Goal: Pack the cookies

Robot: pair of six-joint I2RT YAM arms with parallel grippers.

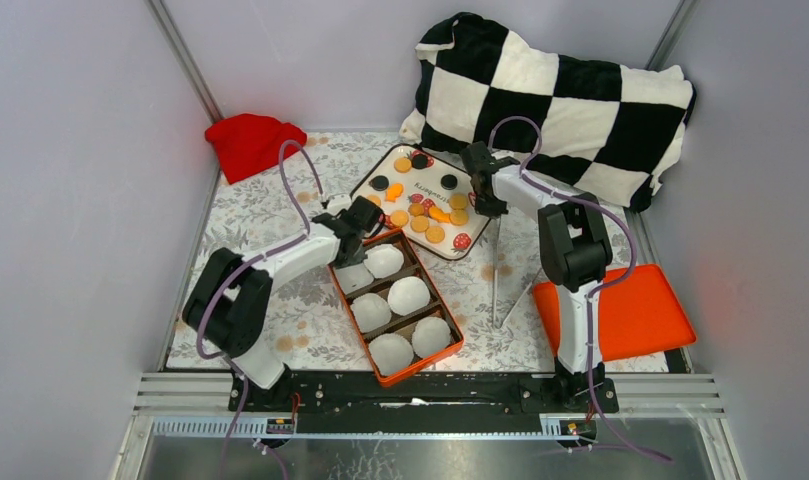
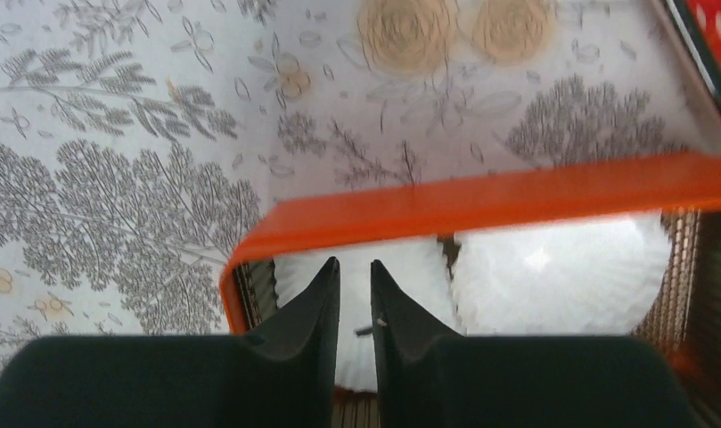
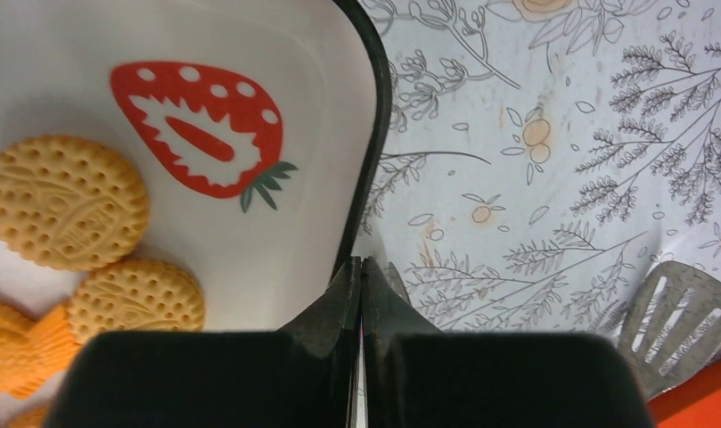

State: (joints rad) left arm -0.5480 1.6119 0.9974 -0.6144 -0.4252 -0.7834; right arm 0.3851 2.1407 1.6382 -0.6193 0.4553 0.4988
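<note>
Left claw (image 2: 354,265) hovers, narrowly parted and empty, over a paper cup (image 2: 410,267) in the orange box (image 2: 481,201). Right claw (image 3: 361,263) is pinched shut at the rim of the strawberry tray (image 3: 375,134); cookies (image 3: 64,201) lie on that tray.

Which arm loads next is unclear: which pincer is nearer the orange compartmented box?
Left. The left pincer is over the orange compartmented box, above a white paper cup; the right pincer sits at the rim of the white strawberry-printed tray, beyond the box.

Red cloth (image 1: 248,143) at counter (image 1: 265,215) far-left corner; checkered pillow (image 1: 550,100) at far-right corner — orange tray (image 1: 620,312) by right edge, spatula (image 3: 677,312) beside it.
</note>
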